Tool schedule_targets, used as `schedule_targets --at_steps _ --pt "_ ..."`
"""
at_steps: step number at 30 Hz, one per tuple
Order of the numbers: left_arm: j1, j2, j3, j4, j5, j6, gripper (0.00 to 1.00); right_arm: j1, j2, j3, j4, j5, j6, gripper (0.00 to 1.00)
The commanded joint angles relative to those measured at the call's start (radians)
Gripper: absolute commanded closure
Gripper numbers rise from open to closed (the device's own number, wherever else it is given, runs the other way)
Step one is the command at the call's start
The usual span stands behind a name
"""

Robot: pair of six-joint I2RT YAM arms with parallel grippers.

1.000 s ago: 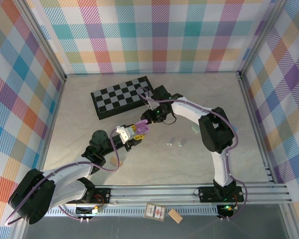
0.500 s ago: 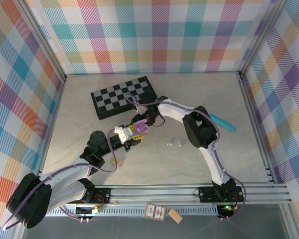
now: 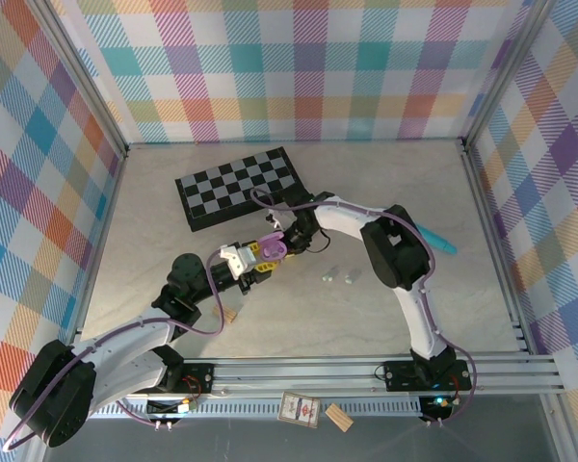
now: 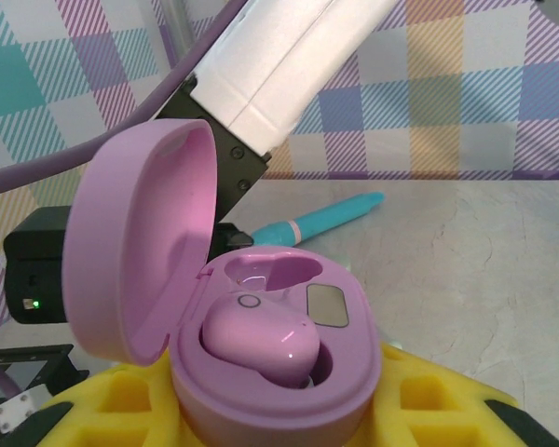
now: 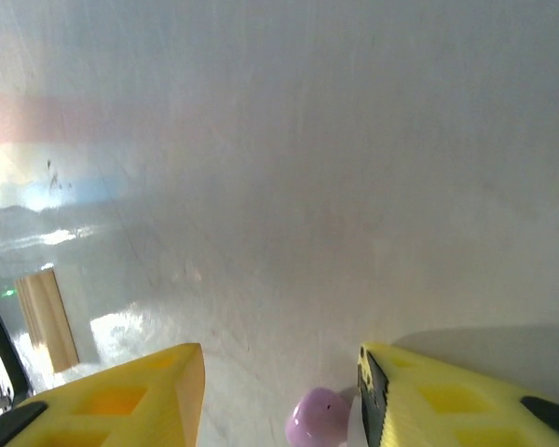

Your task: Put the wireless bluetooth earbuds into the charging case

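Observation:
My left gripper (image 4: 275,414) is shut on the base of a purple charging case (image 4: 279,372), whose lid (image 4: 140,242) stands open to the left. One purple earbud (image 4: 259,337) sits in the near slot; the far slot (image 4: 270,270) is bare. From above, the case (image 3: 271,248) hangs over the table with my right gripper (image 3: 294,231) just beyond it. In the right wrist view, the right gripper (image 5: 281,354) is open. A second purple earbud (image 5: 319,419) lies between its fingers, close against the right finger (image 5: 447,400). Two pale earbuds (image 3: 339,276) lie on the table.
A folded chessboard (image 3: 239,186) lies at the back left. A teal pen (image 3: 433,238) rests to the right of the right arm. A small wooden block (image 3: 229,314) sits beside the left arm. A card (image 3: 302,408) lies off the table's near edge.
The right arm came down and was still moving, with its gripper just behind the case, its jaws a little narrower. The left gripper kept holding the open case, nearly still.

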Motion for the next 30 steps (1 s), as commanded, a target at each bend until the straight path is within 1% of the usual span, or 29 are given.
schedule_targets --at_steps 1,7,10,14,18,20,25,30 --pt "0.008 0.000 0.015 0.021 0.021 0.011 0.71 0.008 -0.065 -0.067 -0.008 -0.032 0.016 0.53" --pt "0.008 -0.003 0.008 0.023 0.022 0.008 0.71 0.009 -0.150 -0.171 0.046 -0.032 0.078 0.54" --pt "0.008 -0.004 0.005 0.030 0.022 0.006 0.71 0.010 -0.182 -0.193 0.057 0.029 0.071 0.53" --pt "0.008 0.004 0.008 0.039 0.024 0.005 0.71 0.010 -0.178 -0.158 0.038 0.126 0.020 0.52" --pt "0.008 -0.014 0.008 0.038 0.015 0.000 0.71 0.011 -0.196 -0.164 0.078 0.146 0.016 0.52" --pt "0.008 -0.026 0.005 0.033 0.007 0.001 0.71 0.012 -0.192 -0.158 0.080 0.157 0.030 0.52" --pt "0.008 -0.045 -0.002 0.030 -0.004 -0.001 0.71 0.032 -0.164 -0.112 0.060 0.229 0.095 0.54" --pt "0.010 -0.042 0.004 0.029 0.001 0.002 0.71 0.046 -0.114 -0.063 0.068 0.223 0.153 0.54"
